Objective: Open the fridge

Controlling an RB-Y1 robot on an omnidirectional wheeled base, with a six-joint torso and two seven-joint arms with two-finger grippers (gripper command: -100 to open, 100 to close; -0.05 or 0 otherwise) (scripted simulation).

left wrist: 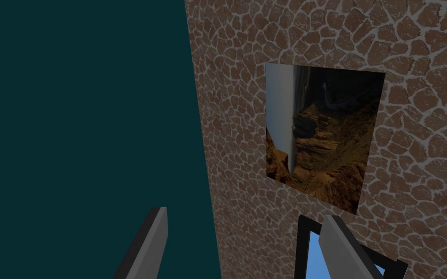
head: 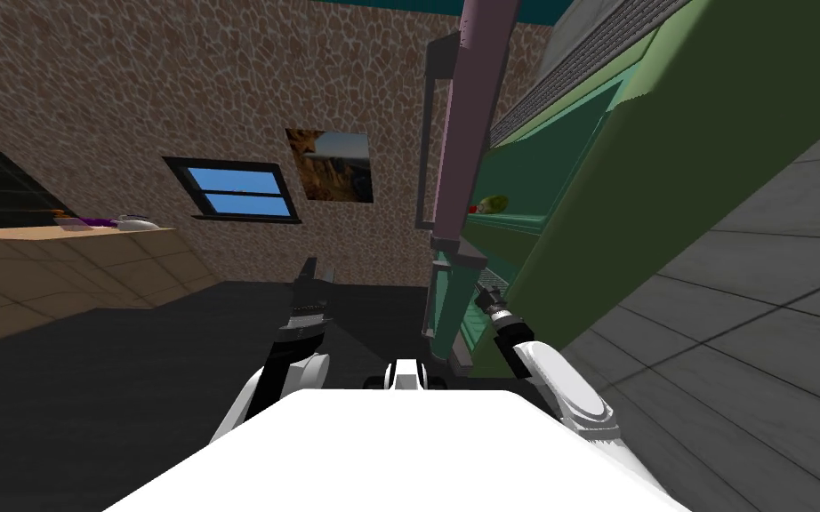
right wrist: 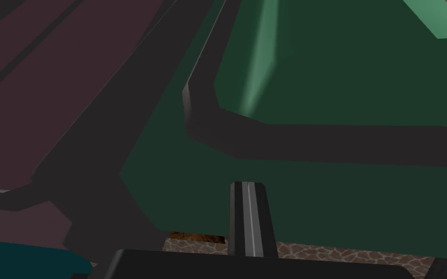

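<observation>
Head view: the green fridge [head: 666, 178] already stands open, its mauve door [head: 475, 116] edge-on and its dark handle [head: 430, 133] on the outer face. The right gripper [head: 486, 300] is low, just beside the door's foot. The left gripper [head: 312, 280] is well apart from the door.

Left wrist view: fingers [left wrist: 150, 247] spread, empty.

Right wrist view: fingers [right wrist: 248, 218] pressed together, holding nothing, near the door's dark seal [right wrist: 314, 140].

The door looks rigid and heavy. I'd hold the handle, far from the hinge.

The fridge [head: 666, 178] takes the right of the frame; its door [head: 473, 116] stands at upper middle; left of it a picture [head: 333, 166] and window [head: 239, 191] sit on the wall; the tabletop [head: 8, 236] lies at the left edge.
</observation>
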